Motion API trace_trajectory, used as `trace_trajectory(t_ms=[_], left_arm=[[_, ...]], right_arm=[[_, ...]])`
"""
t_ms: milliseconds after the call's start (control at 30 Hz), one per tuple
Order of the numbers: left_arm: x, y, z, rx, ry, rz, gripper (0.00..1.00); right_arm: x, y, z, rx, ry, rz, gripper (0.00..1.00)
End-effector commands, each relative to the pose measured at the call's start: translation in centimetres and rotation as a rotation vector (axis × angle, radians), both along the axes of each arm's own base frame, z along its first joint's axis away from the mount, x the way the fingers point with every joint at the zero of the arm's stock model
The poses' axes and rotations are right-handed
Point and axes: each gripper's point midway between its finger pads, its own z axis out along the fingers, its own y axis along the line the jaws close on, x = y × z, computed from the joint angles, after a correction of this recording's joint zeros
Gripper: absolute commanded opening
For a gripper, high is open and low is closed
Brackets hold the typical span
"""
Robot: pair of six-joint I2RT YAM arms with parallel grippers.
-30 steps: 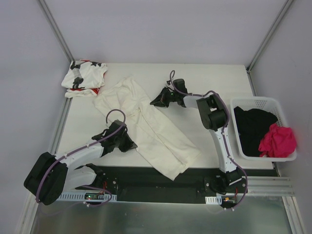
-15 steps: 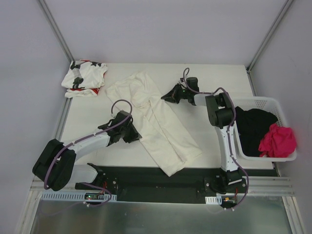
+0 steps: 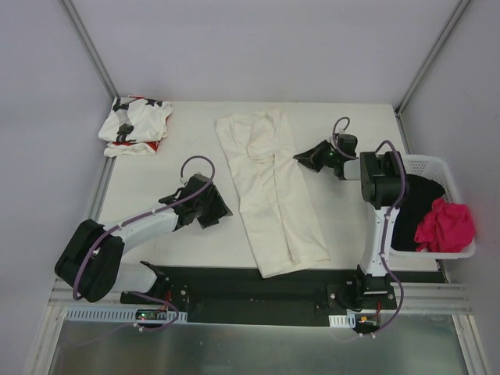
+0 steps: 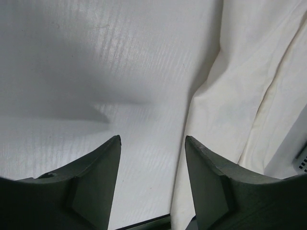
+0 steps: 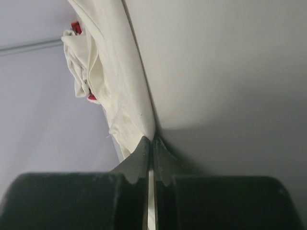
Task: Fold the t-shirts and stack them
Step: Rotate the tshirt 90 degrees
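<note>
Now — left end effector (image 4: 152, 139) apart | right end effector (image 5: 151, 140) clamped on creased cream trouser (image 3: 273, 187) edge

cream trousers (image 4: 240, 96) cropped at top edge, star-print shirt (image 5: 76, 62) mostly hidden

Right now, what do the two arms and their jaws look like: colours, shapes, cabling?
Both match: the left arm and right arm have white links with bulky black joint housings, and a purplish cable loops along each. The jaws are dark grey, matte wedges tapering to points. No markings are legible.
</note>
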Motion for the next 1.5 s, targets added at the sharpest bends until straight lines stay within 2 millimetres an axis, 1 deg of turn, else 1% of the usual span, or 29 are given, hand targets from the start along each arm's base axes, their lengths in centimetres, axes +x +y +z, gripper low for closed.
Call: trace_trajectory(t_ms=[0, 100, 133, 200, 333, 400, 433, 467, 567, 700, 800, 833, 900, 933, 1000, 1033, 1067, 1100, 1133, 1167, 1200, 1233, 1267, 1300, 1333, 1367, 1400, 1433, 1467], left_arm=[[0.4, 0.1, 1.3, -0.003, -0.057, -0.012, 0.54], [0.4, 0.3, 1.7, -0.003, -0.074, -0.007, 0.55], [0.4, 0.4, 1.7, -0.001, -0.076, -0.004, 0.54], [0.6, 0.5, 1.9, 0.000, -0.088, -0.006, 0.54], [1.2, 0.4, 2.4, 0.005, -0.103, -0.016, 0.54], [1.6, 0.4, 2.5, 0.010, -0.115, -0.021, 0.54], [2.0, 0.3, 3.0, 0.006, -0.129, -0.020, 0.54], [2.3, 0.3, 3.2, 0.008, -0.137, -0.020, 0.54], [3.7, 0.4, 4.4, -0.009, -0.184, -0.011, 0.54], [5.9, 0.4, 5.8, -0.006, -0.257, -0.002, 0.54], [7.9, 0.3, 6.2, -0.020, -0.282, 0.001, 0.54], [8.8, 0.1, 7.0, -0.042, -0.295, 0.001, 0.54], [10.2, 0.3, 6.7, -0.070, -0.284, 0.005, 0.54], [11.3, -0.1, 7.6, -0.103, -0.308, 0.004, 0.55], [13.1, -0.1, 6.7, -0.119, -0.300, 0.001, 0.55], [14.3, -0.6, 7.5, -0.146, -0.311, -0.010, 0.55], [15.4, -0.9, 6.0, -0.153, -0.284, -0.020, 0.55], [16.4, -0.7, 5.7, -0.152, -0.280, -0.029, 0.55], [17.8, -1.3, 6.8, -0.188, -0.292, -0.041, 0.55], [18.9, -1.6, 5.3, -0.197, -0.271, -0.043, 0.54], [19.8, -1.6, 5.0, -0.201, -0.269, -0.045, 0.54], [21.4, -2.1, 6.1, -0.214, -0.302, -0.050, 0.52], [22.2, -2.6, 4.5, -0.213, -0.280, -0.064, 0.50], [22.9, -3.0, 4.2, -0.219, -0.276, -0.076, 0.48], [24.5, -3.6, 5.4, -0.241, -0.306, -0.087, 0.46], [25.0, -3.9, 3.6, -0.245, -0.274, -0.091, 0.45], [25.2, -4.5, 3.5, -0.271, -0.262, -0.105, 0.43], [26.1, -5.0, 4.3, -0.290, -0.278, -0.113, 0.42], [26.2, -5.2, 3.1, -0.296, -0.252, -0.114, 0.41]], right_arm=[[-0.8, -5.3, -1.0, -0.088, 0.006, -0.191, 0.01], [-1.4, -6.6, -0.4, -0.106, -0.021, -0.236, 0.01], [-2.1, -6.8, -1.0, -0.117, -0.005, -0.244, 0.01], [-2.6, -7.0, -0.8, -0.126, -0.009, -0.256, 0.01], [-3.5, -6.4, -0.6, -0.146, -0.014, -0.243, 0.01], [-3.6, -5.9, -0.3, -0.148, -0.020, -0.227, 0.07], [-3.5, -5.8, 0.0, -0.147, -0.030, -0.220, 0.18], [-3.1, -5.7, 0.6, -0.147, -0.047, -0.213, 0.20], [-2.5, -5.8, 1.8, -0.190, -0.082, -0.182, 0.23], [-0.3, -7.3, 4.8, -0.298, -0.124, -0.163, 0.27], [0.4, -8.5, 5.5, -0.367, -0.127, -0.149, 0.27], [1.4, -8.6, 7.0, -0.379, -0.159, -0.150, 0.27], [2.1, -10.2, 7.5, -0.409, -0.162, -0.168, 0.27], [2.6, -10.3, 8.4, -0.412, -0.183, -0.167, 0.27], [2.6, -10.4, 9.1, -0.416, -0.186, -0.165, 0.27], [2.5, -10.4, 9.3, -0.413, -0.189, -0.166, 0.27], [2.2, -10.3, 9.5, -0.412, -0.191, -0.166, 0.27], [1.9, -10.2, 10.6, -0.406, -0.214, -0.166, 0.27], [1.6, -10.0, 11.1, -0.398, -0.223, -0.161, 0.27], [1.0, -9.9, 10.8, -0.396, -0.216, -0.157, 0.27], [0.6, -9.9, 12.4, -0.394, -0.250, -0.160, 0.27], [0.2, -9.8, 13.0, -0.393, -0.262, -0.157, 0.27], [-0.3, -9.8, 13.3, -0.395, -0.270, -0.158, 0.27], [-1.1, -9.8, 14.2, -0.396, -0.289, -0.161, 0.27], [-1.5, -9.9, 14.5, -0.399, -0.296, -0.163, 0.27], [-1.9, -9.9, 15.0, -0.405, -0.310, -0.163, 0.27], [-2.5, -9.9, 15.7, -0.407, -0.325, -0.165, 0.27], [-2.8, -9.9, 16.0, -0.406, -0.331, -0.166, 0.27], [-3.0, -10.0, 16.2, -0.408, -0.336, -0.166, 0.27]])
